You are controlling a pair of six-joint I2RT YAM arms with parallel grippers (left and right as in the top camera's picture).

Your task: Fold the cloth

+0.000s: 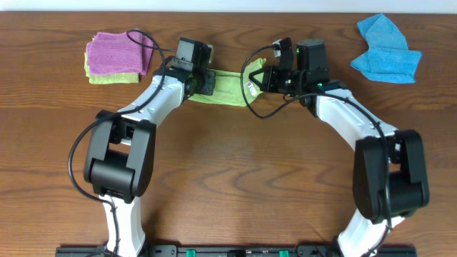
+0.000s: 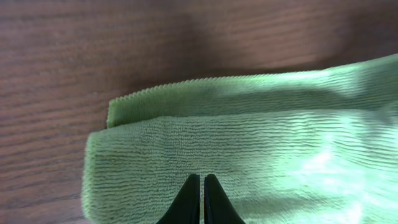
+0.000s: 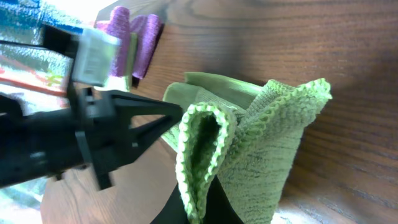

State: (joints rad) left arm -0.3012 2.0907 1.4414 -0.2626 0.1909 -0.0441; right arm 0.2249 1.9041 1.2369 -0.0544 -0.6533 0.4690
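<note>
Lime-green cloth (image 1: 227, 87), folded strip at 12 o'clock. R gripper (image 1: 263, 77) pinches bunched 3 o'clock end; L gripper (image 2: 202, 186) pressed together at 9 o'clock. Risk: loose layers may slip, skewing fold.

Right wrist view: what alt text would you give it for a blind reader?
A lime-green cloth, bunched into upright folds, is pinched in the right end effector at the frame's bottom. Brown wooden table behind, purple cloth far off.

both arms reach toward 12 o'clock, elbows bowed outward; left tool (image 2: 202, 183) and right tool (image 1: 259, 78) face each other, jaws pressed together.
</note>
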